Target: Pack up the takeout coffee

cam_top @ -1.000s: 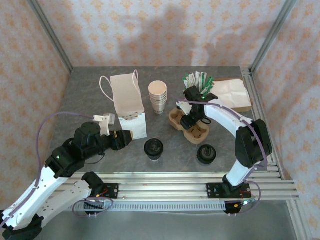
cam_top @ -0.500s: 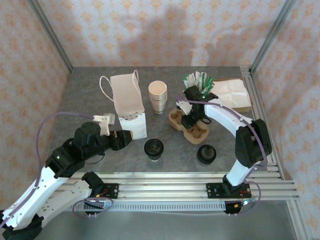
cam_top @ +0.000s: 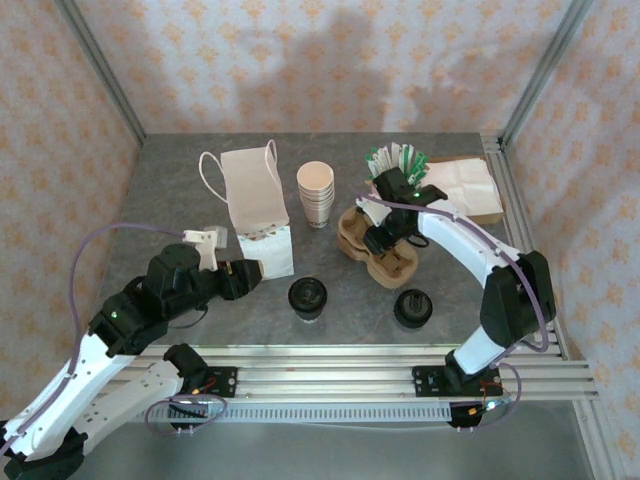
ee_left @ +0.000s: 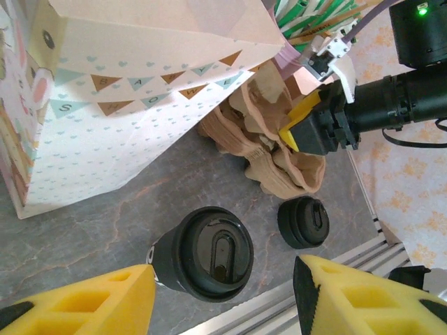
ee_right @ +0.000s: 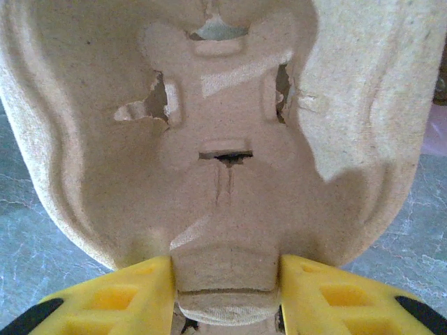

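The left gripper is seen well above the grey table, its yellow fingers spread wide with nothing held between them. It sits just beside the near corner of a white printed paper bag. The bag is laid flat with its handles pointing back. Bare tabletop is left open along the left edge.

The takeout coffee is stood upright on the table just right of the left gripper, apart from the printed bag and near the front rail. In the left wrist view, its black lid is framed under the gap between the fingers. A stack of cream cups is placed farther back, clear of it.

A strip of open table separates the coffee from a stack of black lids. A pulp cup carrier is pictured just behind that strip. The right gripper is closed on its central tab, a yellow pad pressed to each side. Whether the carrier's base is touching the table cannot be told.

A brown box of white napkins is set at the far right edge, beside green-and-white sachets.
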Robot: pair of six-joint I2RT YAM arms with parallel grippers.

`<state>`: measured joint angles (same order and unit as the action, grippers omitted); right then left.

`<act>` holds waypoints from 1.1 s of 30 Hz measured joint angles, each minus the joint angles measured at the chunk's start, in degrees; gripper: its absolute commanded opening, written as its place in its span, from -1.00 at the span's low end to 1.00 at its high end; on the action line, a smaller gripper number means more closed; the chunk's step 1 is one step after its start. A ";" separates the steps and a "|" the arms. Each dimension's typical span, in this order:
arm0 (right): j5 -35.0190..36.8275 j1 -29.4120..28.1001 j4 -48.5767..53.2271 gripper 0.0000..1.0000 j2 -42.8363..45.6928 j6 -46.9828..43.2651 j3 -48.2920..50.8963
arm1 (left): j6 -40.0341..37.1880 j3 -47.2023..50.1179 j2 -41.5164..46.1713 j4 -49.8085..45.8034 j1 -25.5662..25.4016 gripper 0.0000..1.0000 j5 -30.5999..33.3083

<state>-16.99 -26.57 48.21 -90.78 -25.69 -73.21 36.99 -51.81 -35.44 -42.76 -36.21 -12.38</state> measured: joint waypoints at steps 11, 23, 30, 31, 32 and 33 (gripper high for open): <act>-0.96 0.00 0.42 -0.17 6.47 4.07 0.00 | -5.27 -8.20 -1.09 -5.49 0.00 0.13 5.97; -7.13 0.00 0.63 -0.16 14.27 11.39 0.02 | -15.43 -24.50 -8.79 -14.23 0.00 0.89 18.84; -10.34 -0.55 0.37 -0.16 18.78 16.09 0.02 | -19.74 -33.70 -19.06 -14.58 7.21 0.98 20.00; -10.78 -0.92 0.17 -0.16 19.39 16.76 0.02 | -19.91 -34.60 -20.70 -14.45 9.77 0.95 18.51; -11.19 -1.27 -0.02 -0.16 19.89 17.33 0.02 | -20.00 -35.32 -22.18 -14.21 12.35 0.91 16.92; -11.45 -1.60 -0.15 -0.16 20.26 17.75 0.02 | -20.00 -35.76 -23.56 -13.73 14.95 0.88 15.23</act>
<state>-28.45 -28.16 48.05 -70.52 -7.94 -73.19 16.99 -87.57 -59.00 -56.49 -21.26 2.85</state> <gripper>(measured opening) 0.419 0.968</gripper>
